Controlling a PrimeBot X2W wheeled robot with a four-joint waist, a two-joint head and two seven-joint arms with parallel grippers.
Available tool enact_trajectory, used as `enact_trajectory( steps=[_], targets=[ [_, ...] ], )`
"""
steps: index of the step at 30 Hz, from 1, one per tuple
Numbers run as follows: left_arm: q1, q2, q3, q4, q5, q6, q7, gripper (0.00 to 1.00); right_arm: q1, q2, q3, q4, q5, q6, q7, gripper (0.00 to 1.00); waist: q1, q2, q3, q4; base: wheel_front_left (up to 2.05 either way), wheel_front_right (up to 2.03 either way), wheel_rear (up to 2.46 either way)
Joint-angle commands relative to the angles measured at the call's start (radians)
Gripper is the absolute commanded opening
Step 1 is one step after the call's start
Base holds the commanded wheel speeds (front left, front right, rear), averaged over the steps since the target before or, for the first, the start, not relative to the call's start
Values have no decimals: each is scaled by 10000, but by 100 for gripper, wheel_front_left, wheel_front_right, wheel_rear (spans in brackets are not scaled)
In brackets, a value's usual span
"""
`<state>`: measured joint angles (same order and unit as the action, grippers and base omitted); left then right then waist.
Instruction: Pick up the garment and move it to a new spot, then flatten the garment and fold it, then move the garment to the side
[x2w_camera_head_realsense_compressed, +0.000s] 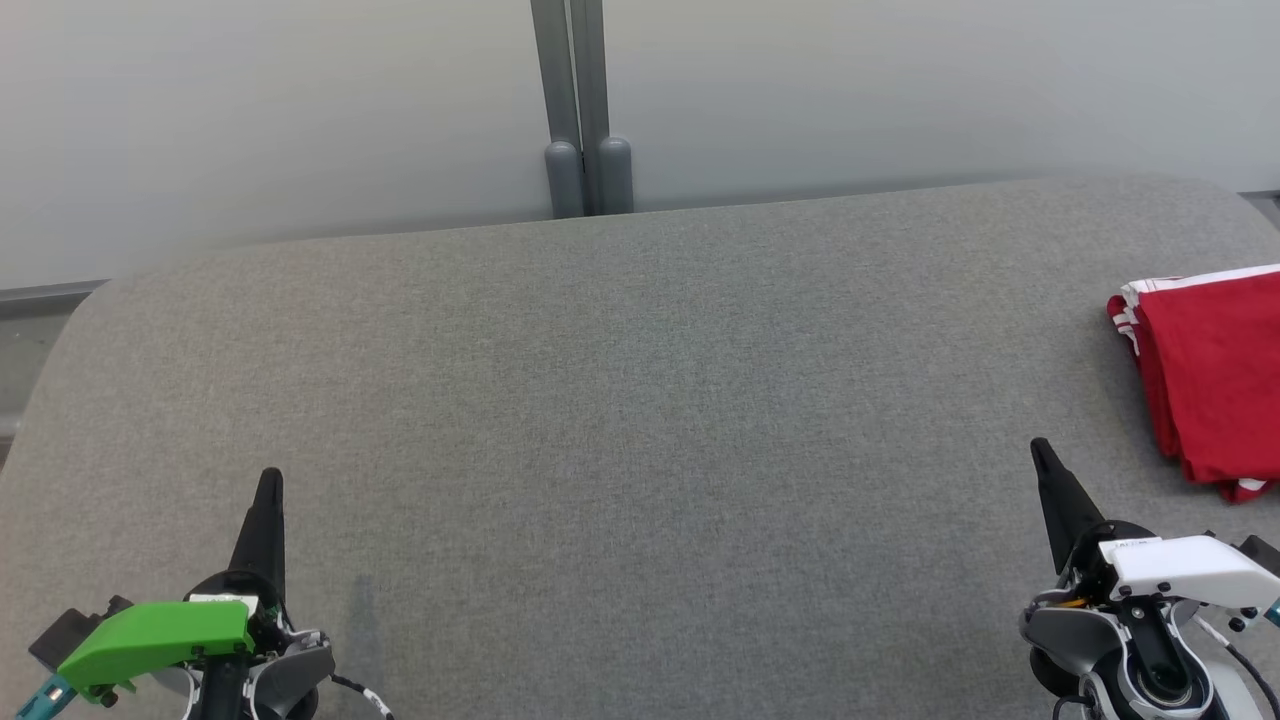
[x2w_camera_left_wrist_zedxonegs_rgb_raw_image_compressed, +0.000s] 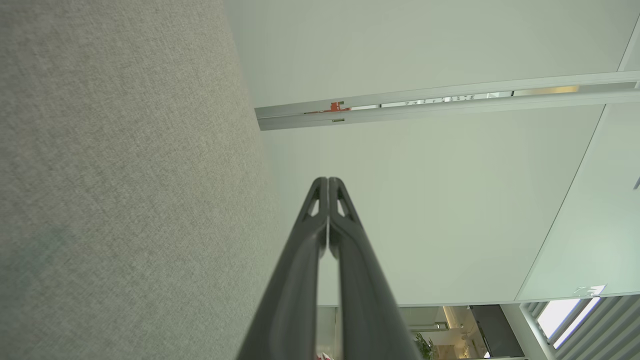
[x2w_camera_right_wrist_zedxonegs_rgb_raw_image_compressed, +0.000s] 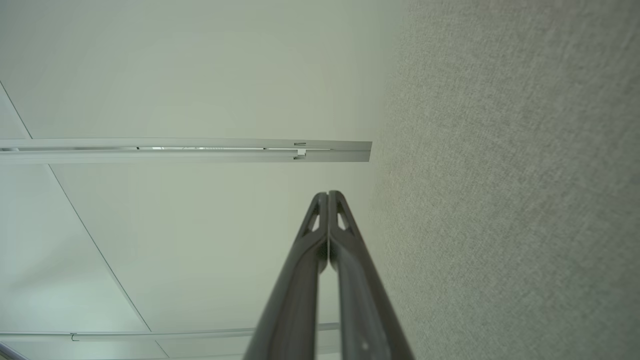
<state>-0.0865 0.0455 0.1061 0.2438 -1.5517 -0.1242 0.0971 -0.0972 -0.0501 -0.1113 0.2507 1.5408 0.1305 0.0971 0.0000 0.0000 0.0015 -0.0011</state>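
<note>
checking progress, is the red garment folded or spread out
Folded: the red garment lies as a compact stack, layered white-trimmed edges showing.

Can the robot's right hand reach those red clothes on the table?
Probably yes. The red garment lies folded near the right gripper, with only bare gray table between them. Its jaws are shut, though.

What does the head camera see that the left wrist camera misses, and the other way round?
Head view: the folded red garment with white trim lying at the table's right edge, and the right hand, shut. Left wrist view: a bright window and a pale wall rail with a small red mark. Both: the grey fabric-covered table and the left hand, fingers pressed together.
</note>
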Motion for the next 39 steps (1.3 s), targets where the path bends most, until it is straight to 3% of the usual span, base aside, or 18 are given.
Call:
enact_trajectory(
  steps=[1, 9, 39],
  targets=[
    [-233, 80, 57, 8, -174, -72, 63, 0, -134, -8, -28, -73, 230, 4, 82, 0, 0, 0, 2, 2, 0, 0, 0],
    [-324, 83, 104, 29, -676, -100, 207, 0, -152, -2, -47, -85, 790, 4, 210, 0, 0, 0, 16, 11, 0, 0, 0],
    [-292, 82, 98, 24, -619, -93, 202, 0, -145, -4, -41, -84, 751, 4, 206, 0, 0, 0, 16, 11, 0, 0, 0]
  ],
)
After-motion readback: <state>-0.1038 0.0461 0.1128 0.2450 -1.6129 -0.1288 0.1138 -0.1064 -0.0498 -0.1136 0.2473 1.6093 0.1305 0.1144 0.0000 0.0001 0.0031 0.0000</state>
